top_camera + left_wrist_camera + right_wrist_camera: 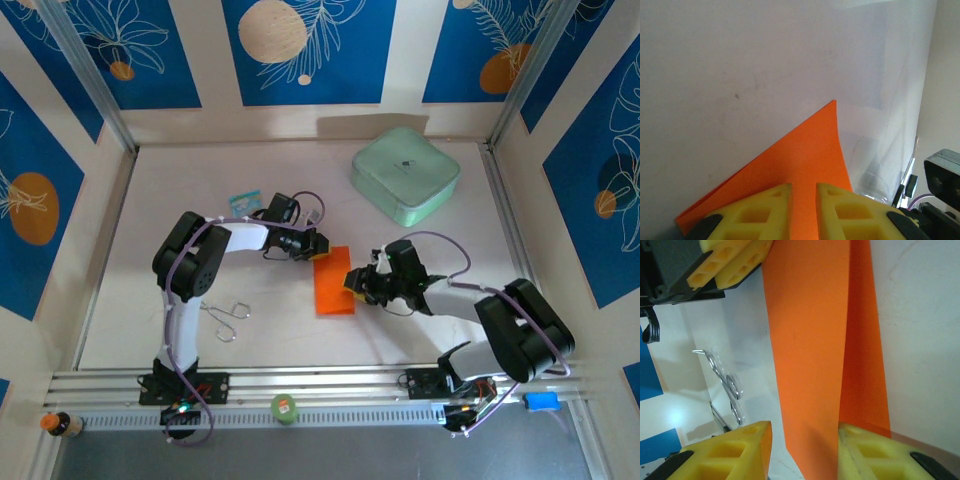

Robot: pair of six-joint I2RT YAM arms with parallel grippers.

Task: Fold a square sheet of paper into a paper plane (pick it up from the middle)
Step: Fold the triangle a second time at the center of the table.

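While the right end effector (805, 432) straddles the lengthwise paper (334, 282), jaws apart, whether the left end effector (804, 186) clamps its corner is unclear.

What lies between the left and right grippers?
The thin bright orange folded sheet of paper, filling the stretch between left gripper and right gripper, seen in the top external view.

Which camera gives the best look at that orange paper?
The top external view: the square sheet of paper appears nearly whole there, folded into an orange strip. The left wrist view catches one pointed corner; the right wrist view shows its overlapping layers close up, with the ends cut off.
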